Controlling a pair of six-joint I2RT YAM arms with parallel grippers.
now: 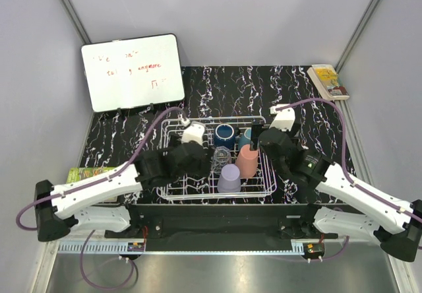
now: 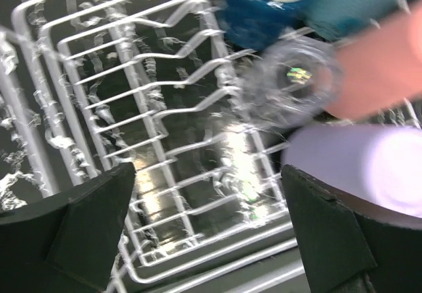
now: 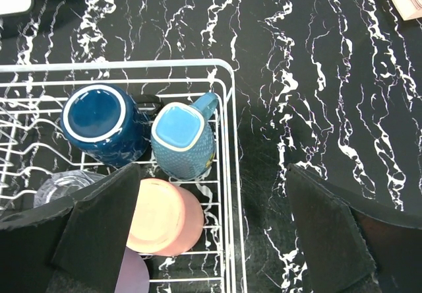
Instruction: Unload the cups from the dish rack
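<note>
The white wire dish rack [image 1: 173, 189] sits mid-table and holds all the cups upside down: dark blue [image 1: 224, 134], teal [image 1: 245, 136], salmon pink [image 1: 248, 161], lavender [image 1: 229, 178] and clear glass [image 1: 222, 157]. My left gripper [image 1: 200, 157] is open and empty over the rack's bare tines [image 2: 165, 148], with the glass [image 2: 293, 85] and lavender cup [image 2: 356, 167] to its right. My right gripper [image 3: 217, 233] is open and empty. It straddles the rack's right rim [image 3: 227, 108], and its left finger is beside the pink cup [image 3: 163, 217]. The teal [image 3: 183, 138] and dark blue [image 3: 99, 125] cups lie beyond.
A whiteboard [image 1: 132, 72] leans at the back left. A book [image 1: 328, 80] lies at the back right corner. A green packet [image 1: 89, 173] lies left of the rack. Black marbled tabletop [image 3: 316, 108] shows right of the rack.
</note>
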